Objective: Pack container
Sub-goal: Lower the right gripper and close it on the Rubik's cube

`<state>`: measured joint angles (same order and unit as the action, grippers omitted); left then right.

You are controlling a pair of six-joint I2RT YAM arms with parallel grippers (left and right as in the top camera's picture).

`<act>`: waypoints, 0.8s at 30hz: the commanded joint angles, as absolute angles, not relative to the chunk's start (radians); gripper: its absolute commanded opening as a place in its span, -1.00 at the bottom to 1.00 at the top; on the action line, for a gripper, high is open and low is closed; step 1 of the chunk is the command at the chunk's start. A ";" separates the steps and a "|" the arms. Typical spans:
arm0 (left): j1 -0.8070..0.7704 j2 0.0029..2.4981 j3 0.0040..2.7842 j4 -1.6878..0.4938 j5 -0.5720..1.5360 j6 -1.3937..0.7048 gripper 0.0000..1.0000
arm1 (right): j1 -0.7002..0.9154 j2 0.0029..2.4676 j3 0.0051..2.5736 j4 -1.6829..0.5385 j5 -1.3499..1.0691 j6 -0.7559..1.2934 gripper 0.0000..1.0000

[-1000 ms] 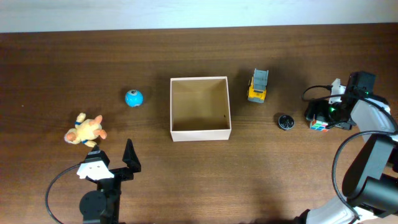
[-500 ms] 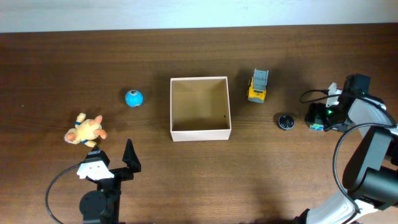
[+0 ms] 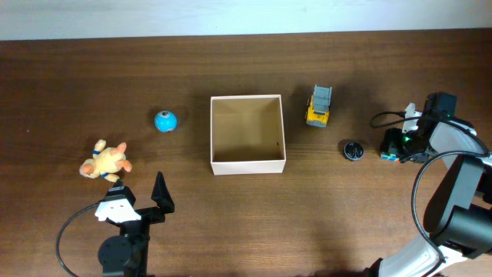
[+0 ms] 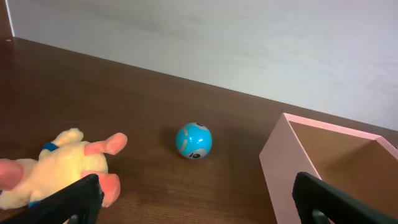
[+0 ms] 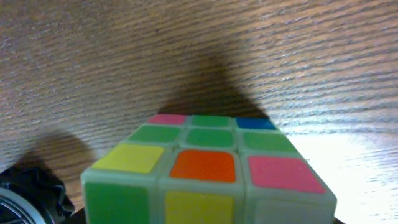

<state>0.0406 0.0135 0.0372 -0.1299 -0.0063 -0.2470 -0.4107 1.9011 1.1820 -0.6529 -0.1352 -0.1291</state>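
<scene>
— Where was the container (image 3: 247, 165)?
— In the middle of the table (image 3: 254, 231), open side up. The left fingers (image 4: 78, 196) stood spread wide, holding nothing.
— And the right fingers (image 3: 388, 142)?
— Over the cube (image 5: 205, 168) by the right edge; their grip couldn't be told.

Dark table (image 3: 231, 223) — container (image 3: 247, 165), truck (image 3: 319, 106), blue ball (image 3: 165, 121), plush (image 3: 106, 161), cube (image 5: 199, 168), disc (image 3: 354, 151)
</scene>
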 commanded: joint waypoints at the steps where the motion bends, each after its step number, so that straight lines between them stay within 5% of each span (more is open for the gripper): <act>1: 0.044 0.005 0.031 -0.128 0.004 -0.231 0.98 | -0.404 1.910 1.226 -0.673 -0.171 -0.123 0.23; 24: 0.044 0.005 0.031 -0.128 0.004 -0.231 0.98 | -0.405 1.908 1.401 -0.878 -0.161 -0.123 0.24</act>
